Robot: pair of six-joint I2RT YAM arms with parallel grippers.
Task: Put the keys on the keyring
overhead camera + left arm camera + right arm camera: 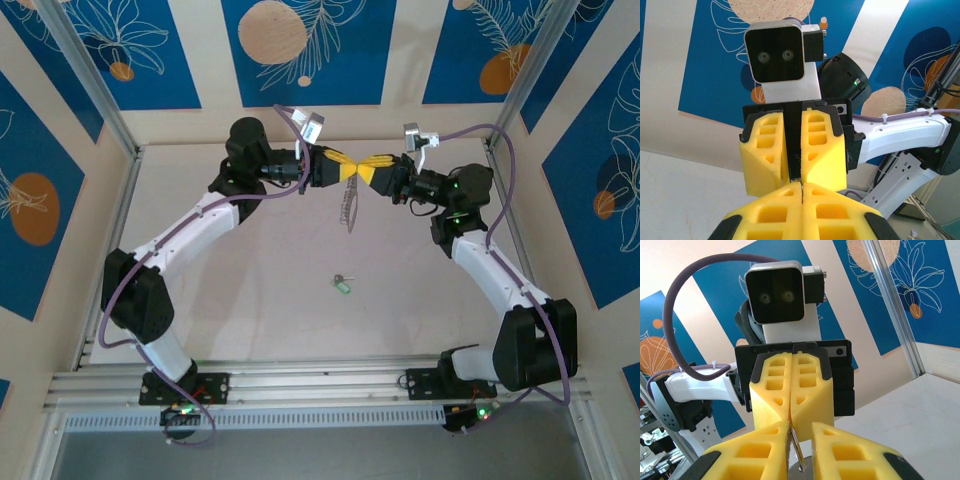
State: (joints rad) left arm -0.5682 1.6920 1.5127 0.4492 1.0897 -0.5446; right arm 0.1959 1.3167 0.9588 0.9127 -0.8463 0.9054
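The grey keyring [348, 207] hangs in the air at the back middle of the table, under the spot where both grippers meet tip to tip. My left gripper [355, 172] is shut on its top; a thin metal edge [802, 191] shows pinched between the yellow tips [802, 186]. My right gripper [367, 172] faces it with its jaws apart [800, 424]. A silvery strip of the keyring [796, 450] leans on its left finger [760, 450], with a gap to the other. A small bunch of keys, one with a mint-green head, lies alone on the table, nearer the arm bases.
Metal frame posts [90, 90] and patterned blue walls [300, 50] enclose the pale table [250, 320]. A rail [320, 385] runs along the near edge between the arm bases.
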